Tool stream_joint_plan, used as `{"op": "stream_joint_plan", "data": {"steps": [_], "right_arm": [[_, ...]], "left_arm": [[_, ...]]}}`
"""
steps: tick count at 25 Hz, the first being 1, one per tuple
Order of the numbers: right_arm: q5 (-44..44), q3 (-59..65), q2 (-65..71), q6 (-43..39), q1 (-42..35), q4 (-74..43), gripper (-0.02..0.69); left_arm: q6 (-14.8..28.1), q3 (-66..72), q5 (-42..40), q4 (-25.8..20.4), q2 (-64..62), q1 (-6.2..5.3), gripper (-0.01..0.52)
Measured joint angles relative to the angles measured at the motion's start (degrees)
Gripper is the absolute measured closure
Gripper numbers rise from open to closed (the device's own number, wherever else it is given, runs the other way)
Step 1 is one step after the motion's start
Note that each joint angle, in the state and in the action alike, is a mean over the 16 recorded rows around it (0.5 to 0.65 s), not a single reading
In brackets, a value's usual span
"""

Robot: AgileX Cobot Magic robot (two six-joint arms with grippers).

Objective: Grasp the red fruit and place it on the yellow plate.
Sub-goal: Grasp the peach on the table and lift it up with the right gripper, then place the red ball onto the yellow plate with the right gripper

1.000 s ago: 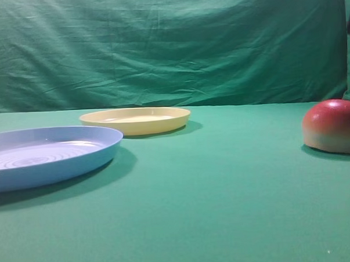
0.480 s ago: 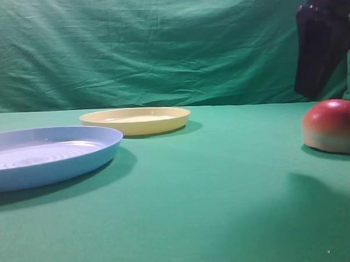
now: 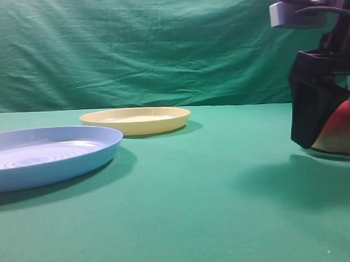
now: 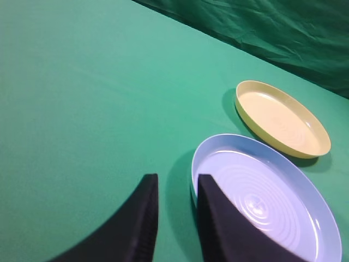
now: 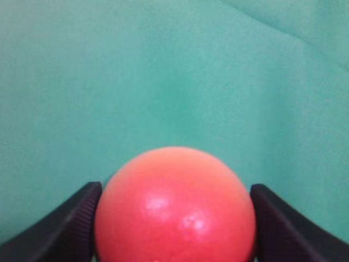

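The red fruit (image 3: 345, 128) rests on the green cloth at the far right, red on top and pale at its base. My right gripper (image 3: 336, 134) has come down over it and stands open, one black finger (image 3: 311, 116) covering the fruit's left side. In the right wrist view the red fruit (image 5: 174, 210) fills the gap of the right gripper (image 5: 175, 221), a finger close against each side. The yellow plate (image 3: 135, 120) lies far off at the back left, and the yellow plate (image 4: 281, 117) is empty. My left gripper (image 4: 177, 188) hovers with its fingers nearly together, holding nothing.
A light-blue ringed plate (image 3: 60, 168) sits at the front left, nearer than the yellow one; the light-blue plate (image 4: 240, 136) lies just under my left gripper. Green cloth covers the table and hangs as a backdrop.
My right arm has dropped in from the top right and lowered its open gripper around the fruit. The fruit and both plates have stayed where they were.
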State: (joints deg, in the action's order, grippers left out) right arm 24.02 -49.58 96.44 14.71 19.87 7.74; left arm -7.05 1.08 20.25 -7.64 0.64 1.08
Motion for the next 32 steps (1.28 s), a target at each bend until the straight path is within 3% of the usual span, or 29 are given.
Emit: {"op": "stream_joint_plan", "data": {"steps": [8,22,26,32], "right_arm": [[3.7,-11.8,0.9,0.2,1.8,2.4,0.412],[2.8,-41.1,18.0,3.1,12.9,6.0,0.431],[1.6,-46.4,24.4,4.5,14.7,6.1,0.391],[0.6,-50.8,30.1,5.5,15.4,5.7,0.242]], "left_arm": [[0.0,0.0,0.0,0.0,0.0,0.00,0.357],[0.0,0.0,0.0,0.0,0.0,0.00,0.357],[0.0,0.0,0.0,0.0,0.0,0.00,0.357],[0.0,0.0,0.0,0.0,0.0,0.00,0.357]]}}
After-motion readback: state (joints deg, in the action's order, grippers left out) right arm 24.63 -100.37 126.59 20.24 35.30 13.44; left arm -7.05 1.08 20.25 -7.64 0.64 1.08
